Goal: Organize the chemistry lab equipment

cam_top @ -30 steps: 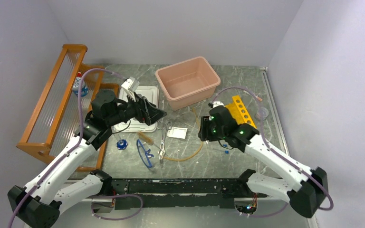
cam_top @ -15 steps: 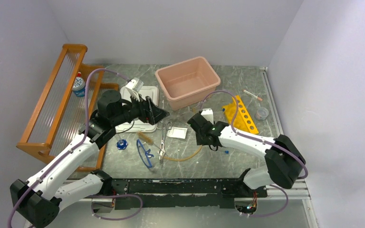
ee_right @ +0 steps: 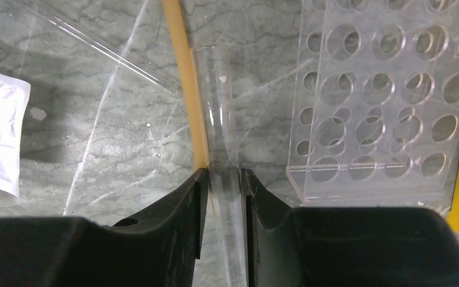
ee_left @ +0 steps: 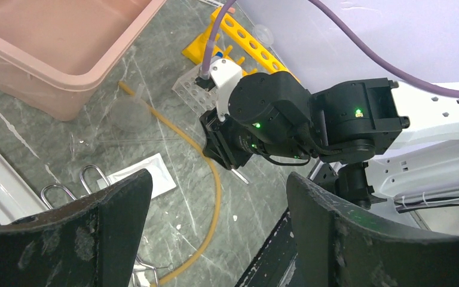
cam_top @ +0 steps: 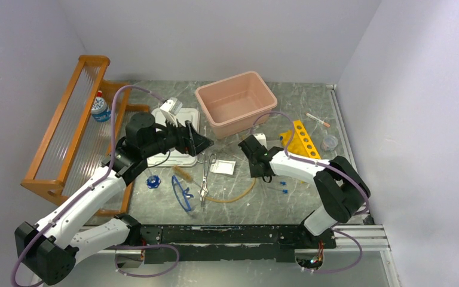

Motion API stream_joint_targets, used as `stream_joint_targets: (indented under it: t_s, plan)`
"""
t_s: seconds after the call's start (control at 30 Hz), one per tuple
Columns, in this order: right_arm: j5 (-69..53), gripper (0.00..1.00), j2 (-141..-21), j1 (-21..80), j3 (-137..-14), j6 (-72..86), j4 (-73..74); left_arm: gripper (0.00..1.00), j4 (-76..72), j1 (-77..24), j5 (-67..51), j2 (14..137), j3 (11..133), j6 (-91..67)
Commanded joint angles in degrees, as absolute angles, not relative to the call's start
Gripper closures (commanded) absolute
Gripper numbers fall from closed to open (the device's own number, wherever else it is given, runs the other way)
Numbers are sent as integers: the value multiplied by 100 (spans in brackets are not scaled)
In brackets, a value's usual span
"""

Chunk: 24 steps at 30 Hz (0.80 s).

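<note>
My right gripper (ee_right: 224, 179) is shut on a clear glass test tube (ee_right: 215, 89) that lies on the table beside the tan rubber tube (ee_right: 182, 72). In the top view the right gripper (cam_top: 260, 170) points down left of the yellow rack (cam_top: 303, 142). My left gripper (cam_top: 200, 142) is open and empty, hovering above the metal scissors and forceps (cam_top: 205, 173). The white packet (cam_top: 222, 167), blue-framed safety glasses (cam_top: 181, 192) and tan rubber tube (cam_top: 239, 192) lie between the arms. Small blue-capped tubes (cam_top: 282, 184) lie under the right forearm. The left wrist view shows the right gripper (ee_left: 233, 152) over the tan tube (ee_left: 215, 179).
A pink tub (cam_top: 236, 103) stands at the back centre, a white tray (cam_top: 176, 119) left of it. The orange slatted shelf (cam_top: 66, 131) holds a bottle (cam_top: 99, 106). A clear hole rack (ee_right: 382, 95) stands right of the held tube. A petri dish (cam_top: 330, 142) sits far right.
My right arm has turned and come down at the tan tube, where it now grips the glass test tube. My left gripper has hardly moved.
</note>
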<state>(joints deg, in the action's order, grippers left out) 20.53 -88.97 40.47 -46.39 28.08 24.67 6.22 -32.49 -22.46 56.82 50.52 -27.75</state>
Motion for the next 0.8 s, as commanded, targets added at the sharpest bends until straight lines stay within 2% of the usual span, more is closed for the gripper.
stream_joint_targets:
  t_s: [0.0,0.1,0.27,0.77]
  plan:
    - [1862,71,-9118,3913,-4814,2479,2251,14,521,-3307,-2200,5738,5275,-2664]
    - [1776,72,-9195,3845,-4788,2399,2190,14,504,-3313,-2234,5757,5291,-2670]
    - [1737,83,-9026,3795,-4811,2327,2156,15,189,-3359,-2572,5725,5067,-3072]
    - [1307,83,-7175,3772,-4888,2565,2239,18,-174,-4067,-2308,6063,4834,-3575]
